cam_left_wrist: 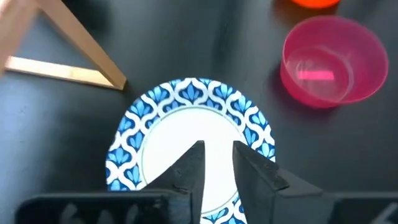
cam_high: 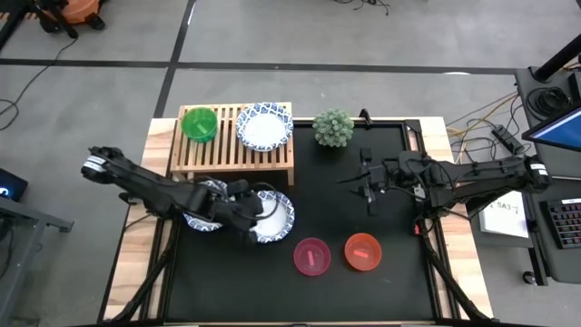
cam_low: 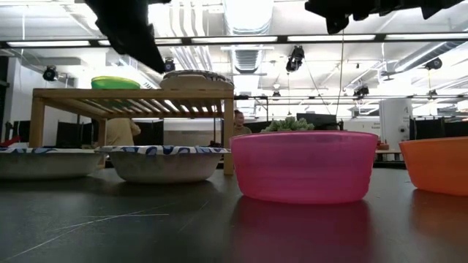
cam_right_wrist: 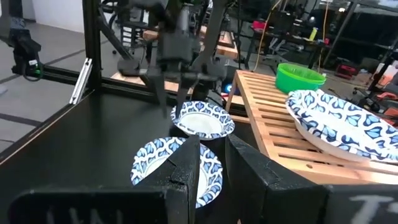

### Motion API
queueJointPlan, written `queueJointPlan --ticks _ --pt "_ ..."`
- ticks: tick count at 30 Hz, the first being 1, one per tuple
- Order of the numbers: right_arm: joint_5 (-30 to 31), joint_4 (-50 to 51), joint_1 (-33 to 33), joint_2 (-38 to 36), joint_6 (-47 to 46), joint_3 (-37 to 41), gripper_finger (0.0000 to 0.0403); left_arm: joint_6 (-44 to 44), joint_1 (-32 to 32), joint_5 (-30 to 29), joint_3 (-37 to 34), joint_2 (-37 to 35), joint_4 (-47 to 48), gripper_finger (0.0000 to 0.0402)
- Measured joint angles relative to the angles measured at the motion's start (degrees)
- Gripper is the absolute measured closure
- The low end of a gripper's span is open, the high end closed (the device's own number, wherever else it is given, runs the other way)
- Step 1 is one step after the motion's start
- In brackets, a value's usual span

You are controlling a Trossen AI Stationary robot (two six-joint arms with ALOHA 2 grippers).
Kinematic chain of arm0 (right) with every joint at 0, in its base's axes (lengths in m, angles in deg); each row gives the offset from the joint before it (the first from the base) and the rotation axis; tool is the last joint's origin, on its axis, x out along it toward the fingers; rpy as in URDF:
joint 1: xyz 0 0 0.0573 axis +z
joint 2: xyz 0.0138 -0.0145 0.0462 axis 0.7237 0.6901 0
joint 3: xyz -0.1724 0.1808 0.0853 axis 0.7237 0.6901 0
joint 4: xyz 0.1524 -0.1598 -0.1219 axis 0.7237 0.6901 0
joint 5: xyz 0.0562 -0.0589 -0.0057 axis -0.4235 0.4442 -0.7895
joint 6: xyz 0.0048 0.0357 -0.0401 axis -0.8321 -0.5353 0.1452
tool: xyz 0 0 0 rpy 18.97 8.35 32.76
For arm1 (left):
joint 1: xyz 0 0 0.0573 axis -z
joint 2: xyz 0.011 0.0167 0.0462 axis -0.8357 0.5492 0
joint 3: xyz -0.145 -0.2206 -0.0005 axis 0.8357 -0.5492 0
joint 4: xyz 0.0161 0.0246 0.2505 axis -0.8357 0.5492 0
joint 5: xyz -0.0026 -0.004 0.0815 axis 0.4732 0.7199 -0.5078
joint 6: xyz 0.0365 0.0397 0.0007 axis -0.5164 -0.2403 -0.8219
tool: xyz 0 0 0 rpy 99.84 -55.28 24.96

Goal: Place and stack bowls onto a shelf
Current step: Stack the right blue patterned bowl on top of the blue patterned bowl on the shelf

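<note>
Left gripper (cam_high: 257,221) hovers over a patterned bowl (cam_high: 272,218) on the black mat (cam_high: 381,272) in front of the shelf (cam_high: 231,145); its fingers (cam_left_wrist: 189,168) stand slightly apart, gripping nothing. A second patterned bowl (cam_high: 204,213) lies just beside, partly under the arm. On the shelf sit a green bowl (cam_high: 200,123) and a third patterned bowl (cam_high: 264,125). Pink bowl (cam_high: 311,256) and orange-red bowl (cam_high: 362,252) rest near the mat's front. Right gripper (cam_high: 368,178) hangs near the potted plant (cam_high: 333,127), fingers narrowly parted, empty.
</note>
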Motion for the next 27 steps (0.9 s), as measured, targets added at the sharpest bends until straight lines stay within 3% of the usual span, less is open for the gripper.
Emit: queueJointPlan --ticks 10,18,27 --pt "-0.24 -0.10 0.01 -0.28 0.01 0.03 0.0335 -0.59 0.46 7.32 0.00 9.21 -1.06 0.0259" --pt "-0.28 -0.02 0.01 -0.19 -1.28 0.03 0.0335 -0.62 1.22 12.17 0.00 16.59 -5.83 0.0253" --pt "-0.26 -0.04 0.01 -0.17 -1.17 0.05 0.0335 -0.04 1.27 13.65 -0.41 16.98 -7.51 0.0253"
